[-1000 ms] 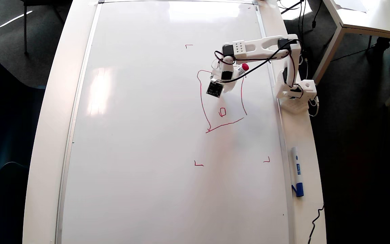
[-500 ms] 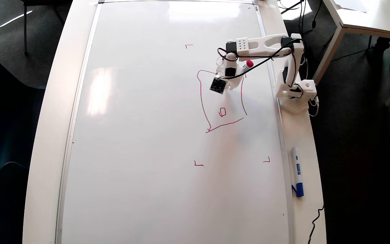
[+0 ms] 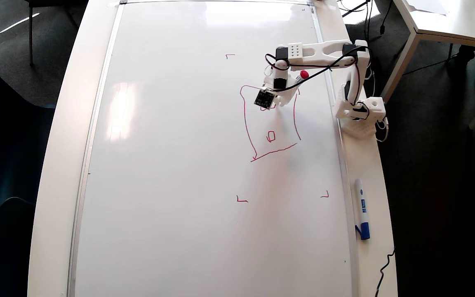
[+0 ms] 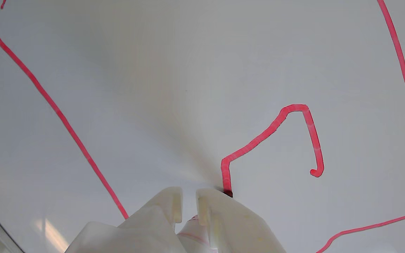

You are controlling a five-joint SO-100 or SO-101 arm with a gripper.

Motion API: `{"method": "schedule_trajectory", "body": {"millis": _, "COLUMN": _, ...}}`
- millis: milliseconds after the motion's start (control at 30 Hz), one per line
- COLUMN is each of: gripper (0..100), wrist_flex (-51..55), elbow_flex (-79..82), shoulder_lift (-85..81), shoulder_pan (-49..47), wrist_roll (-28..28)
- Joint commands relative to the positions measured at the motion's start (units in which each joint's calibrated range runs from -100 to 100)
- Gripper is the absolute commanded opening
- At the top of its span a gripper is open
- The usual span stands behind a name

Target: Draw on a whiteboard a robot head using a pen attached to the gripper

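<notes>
Small white plastic pincer (image 3: 278, 100) shifting up-board since earlier, pinching short red-capped white pen (image 3: 299, 78) — second inner box of thin red robot head (image 3: 271, 122) forming, still open.

Dark grey floor (image 3: 6, 49), second white table (image 3: 447, 20) top right.

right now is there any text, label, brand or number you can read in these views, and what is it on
None can be read.
blue-capped marker: a blue label on its white barrel, too small and blurred to read.
pen: faint marks on its barrel in the overhead view, unreadable.
whiteboard: only red strokes, the robot head outline and small corner marks, no letters or digits.
black board by the gripper: no legible print.
</notes>
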Motion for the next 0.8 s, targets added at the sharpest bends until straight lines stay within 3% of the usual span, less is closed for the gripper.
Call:
{"method": "schedule_trajectory", "body": {"millis": 0, "gripper": 1, "wrist_flex": -1.1, "elbow_flex": -0.2, "shoulder_lift": 1.0, "shoulder_pan": 1.5, "wrist_roll": 0.2}}
{"method": "schedule_trajectory", "body": {"millis": 767, "gripper": 1, "wrist_flex": -4.4, "elbow_flex": -5.8, "shoulder_lift": 1.2, "shoulder_pan": 0.3, "wrist_roll": 0.1}}
